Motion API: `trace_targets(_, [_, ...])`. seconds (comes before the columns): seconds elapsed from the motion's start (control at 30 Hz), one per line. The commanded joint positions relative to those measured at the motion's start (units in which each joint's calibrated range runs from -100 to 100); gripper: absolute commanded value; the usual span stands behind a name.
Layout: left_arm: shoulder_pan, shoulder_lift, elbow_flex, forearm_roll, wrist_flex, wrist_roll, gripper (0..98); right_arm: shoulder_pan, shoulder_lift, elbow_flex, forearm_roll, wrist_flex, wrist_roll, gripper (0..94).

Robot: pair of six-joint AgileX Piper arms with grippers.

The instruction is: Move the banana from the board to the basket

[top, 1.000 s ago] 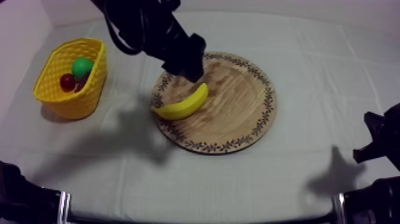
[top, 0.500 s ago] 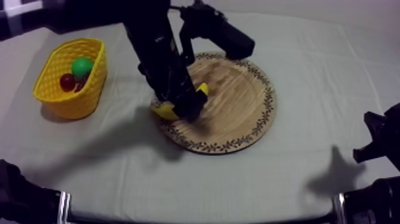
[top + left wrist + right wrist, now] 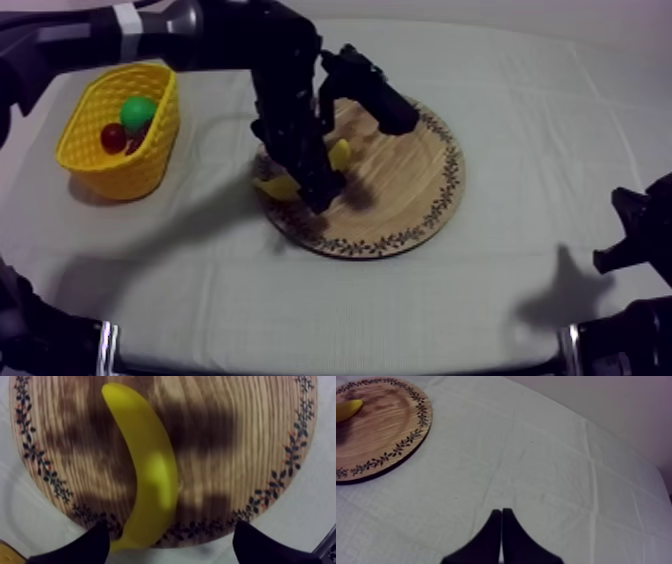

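1. Banana [image 3: 281,187] found in top view at the left edge of the wooden board [image 3: 425,205], same spot as a second ago. Left gripper [image 3: 318,192] now coming down astride its middle, dropped from above the far end. Yellow basket [image 3: 95,165] well apart to the left, already holding a green fruit [image 3: 138,110] and a small red fruit [image 3: 113,137]. Right gripper [image 3: 630,240] parked low at the right, unmoved.
2. Left wrist view: fingers [image 3: 91,548] released and spread wide, with the banana's near end in the gap, just beside one tip. Nothing clamped yet; banana flat on the board. Reads as approach still under way, and leaves closing as the likely next step before any lift toward the basket.
3. Right wrist view: jaws clenched on nothing, a narrow wedge over bare cloth [image 3: 551,456], with the board and a banana tip well off.
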Motion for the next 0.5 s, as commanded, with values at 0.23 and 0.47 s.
trace_targets(0.23, [-0.7,6.4,-5.3,-0.02,-0.1,-2.1,88.3,0.0,0.0,0.0,0.0,0.0,0.0,0.3])
trace_targets(0.47, [-1.3,9.2,-7.4,0.10,-0.2,-3.1,75.2,0.0,0.0,0.0,0.0,0.0,0.0,0.3])
